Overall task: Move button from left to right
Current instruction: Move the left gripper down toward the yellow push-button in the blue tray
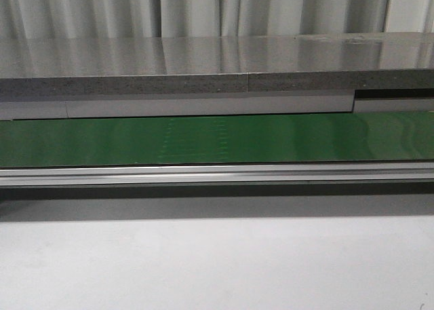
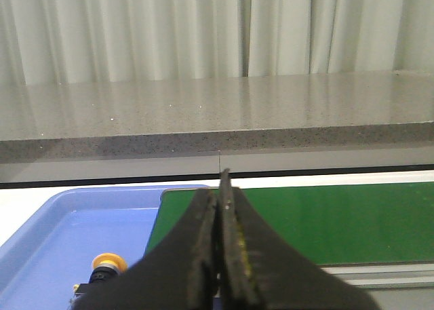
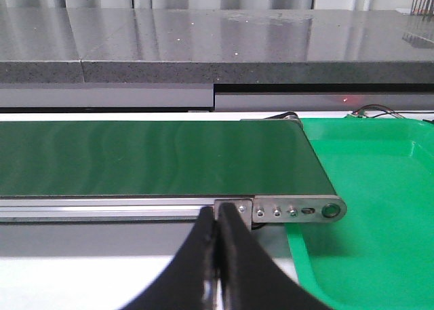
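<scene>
nearest the front camera lies a pale, bare tabletop [image 1: 217, 269], and neither arm shows in this view. beyond it runs a silver rail [image 1: 217, 174] along the near edge of a green conveyor belt [image 1: 217, 139], which spans the picture from side to side. behind the belt stands a grey speckled stone counter [image 1: 203, 66], with pale curtains [image 1: 203, 8] at the very back.

from the left wrist camera, the left hand [image 2: 220, 256] is clenched, its two dark fingers pressed together with nothing between them. just past it sits a blue tray [image 2: 41, 235] beside the end of the belt. the button [image 2: 105, 269] rests in this tray, its yellow-orange cap up on a black body, partly hidden by the fingers.

from the right wrist camera, the right hand [image 3: 217, 262] is also clenched and holds nothing. close beyond it the belt ends at a metal roller bracket [image 3: 298, 210], and a green tray [image 3: 366, 208] sits beside that end.
</scene>
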